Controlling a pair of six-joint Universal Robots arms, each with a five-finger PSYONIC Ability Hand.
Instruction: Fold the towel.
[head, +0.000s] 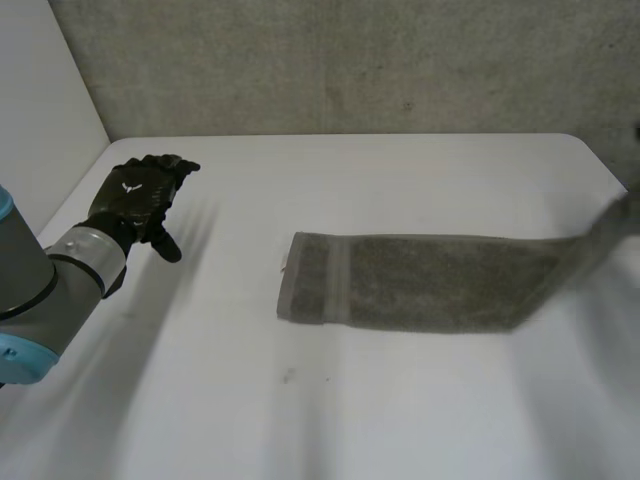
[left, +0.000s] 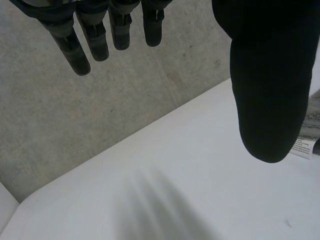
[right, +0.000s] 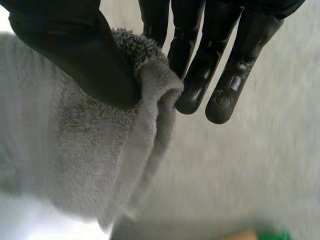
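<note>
The towel (head: 420, 282) is pinched at its edge between thumb and fingers (right: 200, 75) of the right hand (right: 75, 55). The left hand (head: 140, 200) (at the towel's nine o'clock) is spread, fingers straight, above the tabletop (head: 200, 400).

soft, diffuse light falls from above on the white counter (head: 400, 420), the brightest surface in the head view. the grey concrete wall (head: 350, 60) behind it is dimmer and evenly lit. the long grey terry towel (head: 430, 280) casts a thin, soft-edged shadow along its near edge. in the wrist views the black left hand (left: 270, 90) and black right hand (right: 75, 55) read as dark shapes with little surface detail. a faint sheen shows on the right fingertips (right: 222, 100).
</note>
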